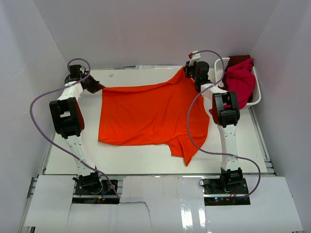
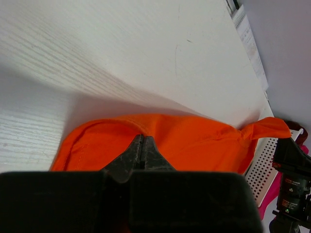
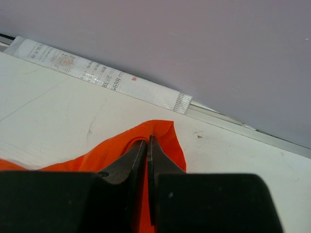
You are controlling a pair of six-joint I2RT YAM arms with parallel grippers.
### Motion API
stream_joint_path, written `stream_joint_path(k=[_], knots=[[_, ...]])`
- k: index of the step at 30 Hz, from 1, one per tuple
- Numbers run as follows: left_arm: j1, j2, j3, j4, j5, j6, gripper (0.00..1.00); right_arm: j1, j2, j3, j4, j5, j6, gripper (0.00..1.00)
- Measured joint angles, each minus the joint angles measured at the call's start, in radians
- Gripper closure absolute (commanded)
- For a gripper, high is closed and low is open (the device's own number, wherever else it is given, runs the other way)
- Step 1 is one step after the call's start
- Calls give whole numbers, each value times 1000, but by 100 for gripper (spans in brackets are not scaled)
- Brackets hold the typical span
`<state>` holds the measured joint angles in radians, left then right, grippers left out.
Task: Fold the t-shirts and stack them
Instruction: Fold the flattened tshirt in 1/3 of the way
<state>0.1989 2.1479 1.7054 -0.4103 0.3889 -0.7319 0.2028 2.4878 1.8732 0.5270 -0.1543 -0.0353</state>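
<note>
At the far edge of the desk both tools are busy with the same garment. The left gripper has its jaws pressed together on a fold of the orange t-shirt near the far left corner; its wrist view shows the black tips meeting with orange cloth bunched around and under them. The right gripper is likewise closed tight, nipping the shirt's far right end; from its own camera the tips pinch a small tongue of orange fabric close to the back wall.

Out from those two pinch points the cloth runs taut along the far hem; the right end rises to a peak at the gripper, so that corner looks lifted off the desk, and the left end is held about as high. The rest of the shirt lies spread across the middle of the desk, mostly flat, with one sleeve poking toward the near right.

Beyond the right arm, at the far right corner, stands the white basket; a crimson t-shirt is heaped in it and spills over the rim, and a dark red t-shirt shows behind it.

As for progress, I judge the job barely begun; the orange shirt is laid out and gripped but shows no fold; no folded pile sits anywhere on the desk; the basket's shirts are crumpled and waiting. Folding this one, then fetching, folding and stacking the others, is all left to do.
</note>
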Motion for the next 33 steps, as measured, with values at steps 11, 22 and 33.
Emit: stream_joint_path(k=[11, 22, 33], knots=[[0, -10, 14, -20, 0, 10, 100, 0, -87, -73, -56, -10, -28, 92], [0, -13, 14, -33, -5, 28, 100, 16, -222, -127, -132, 46, -64, 92], [0, -22, 16, -48, -11, 44, 100, 42, -298, -215, -227, 93, -106, 92]])
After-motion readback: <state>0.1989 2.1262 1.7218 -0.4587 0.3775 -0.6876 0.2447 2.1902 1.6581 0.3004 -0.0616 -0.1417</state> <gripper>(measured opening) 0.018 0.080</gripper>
